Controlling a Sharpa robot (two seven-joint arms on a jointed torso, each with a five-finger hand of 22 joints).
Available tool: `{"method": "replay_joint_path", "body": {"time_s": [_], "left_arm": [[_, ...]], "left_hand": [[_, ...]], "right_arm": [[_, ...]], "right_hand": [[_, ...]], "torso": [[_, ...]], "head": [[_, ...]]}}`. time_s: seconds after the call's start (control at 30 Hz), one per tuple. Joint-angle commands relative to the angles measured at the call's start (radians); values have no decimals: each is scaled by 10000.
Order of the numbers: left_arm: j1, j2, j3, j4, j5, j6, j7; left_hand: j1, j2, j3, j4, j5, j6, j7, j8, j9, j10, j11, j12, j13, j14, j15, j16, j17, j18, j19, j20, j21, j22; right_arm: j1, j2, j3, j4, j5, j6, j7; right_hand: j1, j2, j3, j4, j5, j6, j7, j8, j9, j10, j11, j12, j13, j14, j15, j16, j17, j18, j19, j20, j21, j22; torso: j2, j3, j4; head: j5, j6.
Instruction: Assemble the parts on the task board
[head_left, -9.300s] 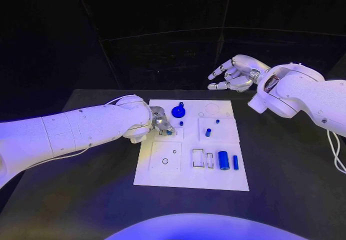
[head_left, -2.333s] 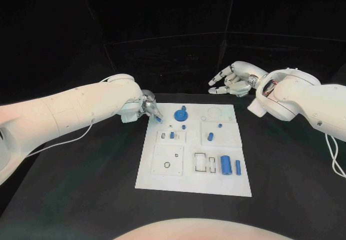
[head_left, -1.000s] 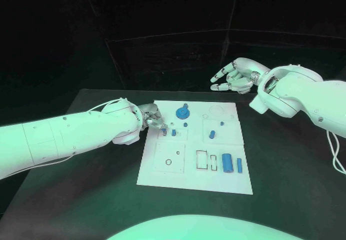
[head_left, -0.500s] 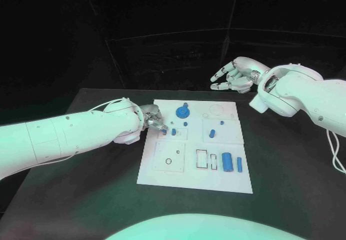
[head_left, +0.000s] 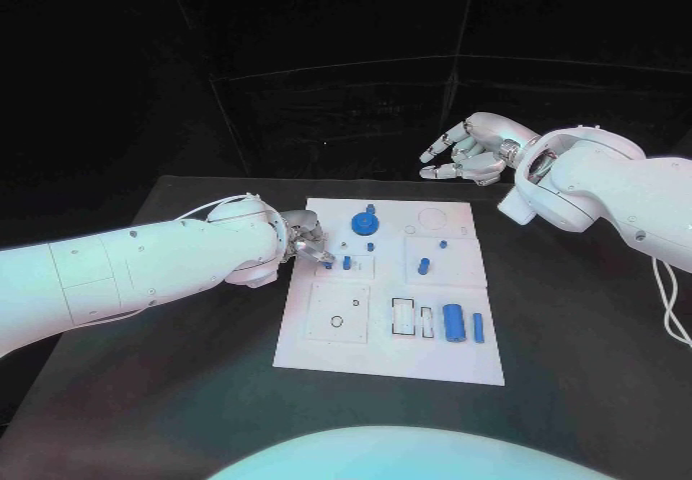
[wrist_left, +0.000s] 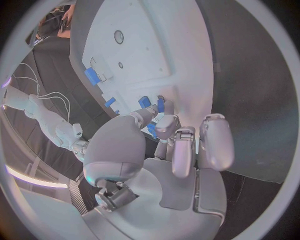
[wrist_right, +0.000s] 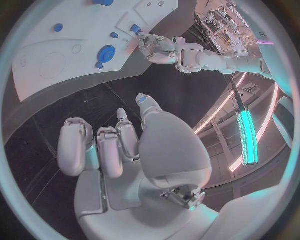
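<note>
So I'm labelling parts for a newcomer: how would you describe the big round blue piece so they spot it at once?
Start at the white task board on the black table, then go to its far edge, opposite the robot. The round blue part sits there left of centre; it is a wide disc with a knob, while the other blue pieces are slim pegs or bars.

Head looks down—wrists closer—all share the task board (head_left: 389, 350).

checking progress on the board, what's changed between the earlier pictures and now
The left hand has gone from the board's left side up to its far left corner and back; it now rests its fingertips at a small blue part near the task board's left edge. Whether it holds the part cannot be told. The right hand stays raised beyond the board, holding nothing. The round blue part and the big blue cylinder lie as before.
</note>
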Motion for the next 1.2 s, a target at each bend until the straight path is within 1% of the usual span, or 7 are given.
{"method": "replay_joint_path", "body": {"time_s": [0.03,0.53,0.7,0.8,0.97,1.07,1.2], "left_arm": [[-36,-4,-36,12,-104,522,-180],[-35,3,-38,11,-104,621,-264],[-35,58,-38,-17,-90,608,-255],[-34,91,-38,-42,-56,600,-265],[-33,135,-38,-90,-34,618,-290],[-32,177,-38,-139,-28,641,-316],[-31,221,-38,-183,-25,666,-342]], "left_hand": [[63,-29,1144,-1106,66,3,-37,42,-4,82,-17,-77,-27,1039,-40,31,2634,89,95,-58,62,14],[68,-42,1157,-1117,68,11,-41,50,-2,84,-21,-89,-45,1039,-41,31,2634,87,97,-59,68,23],[-63,-128,1096,-1046,60,80,-71,110,13,102,-35,-168,-174,1039,-48,31,2634,84,101,-61,78,43],[-458,-214,651,-723,27,260,-158,255,72,283,-89,70,121,1039,-80,31,2634,85,102,-79,73,47],[-816,-333,-216,-377,8,352,-224,325,100,316,-151,140,189,1039,-139,31,2634,82,111,-135,80,74],[-958,-301,-777,-152,9,398,-240,319,84,328,-166,181,232,1039,-159,31,2634,74,126,-162,98,109],[-1029,-243,-1057,-16,15,435,-250,314,72,347,-170,218,276,1039,-167,31,2634,67,140,-171,123,148]], "right_arm": [[19,4,6,-8,-5,89,80],[17,4,6,-3,-5,97,84],[17,14,6,-2,-5,99,86],[17,16,6,0,-5,98,84],[17,12,6,11,-5,97,83],[17,12,6,15,-5,95,82],[17,17,6,14,-5,95,83]], "right_hand": [[37,18,-26,14,21,-53,-37,46,-17,-71,-12,-43,55,912,-53,-36,2144,161,-51,-27,-35,-12],[37,18,-26,14,21,-53,-37,46,-17,-71,-12,-43,55,912,-53,-36,2144,161,-51,-27,-35,-12],[37,18,-26,14,21,-53,-37,46,-17,-71,-12,-43,55,912,-53,-36,2144,161,-51,-27,-35,-12],[37,18,-26,14,21,-53,-37,46,-17,-71,-12,-43,55,912,-53,-36,2144,161,-51,-27,-35,-12],[37,18,-26,14,21,-53,-37,46,-17,-71,-12,-43,55,912,-53,-36,2144,161,-51,-27,-35,-12],[37,18,-26,14,21,-53,-37,46,-17,-71,-12,-43,55,912,-53,-36,2144,161,-51,-27,-35,-12],[37,18,-26,14,21,-53,-37,46,-17,-71,-12,-43,55,912,-53,-36,2144,161,-51,-27,-35,-12]], "torso": [[0,-3,5],[4,1,2],[1,6,-4],[4,9,-10],[7,7,-9],[4,5,1],[5,2,2]], "head": [[9,-3],[9,-28],[7,-31],[-3,-35],[-19,-41],[-27,-52],[-33,-55]]}}
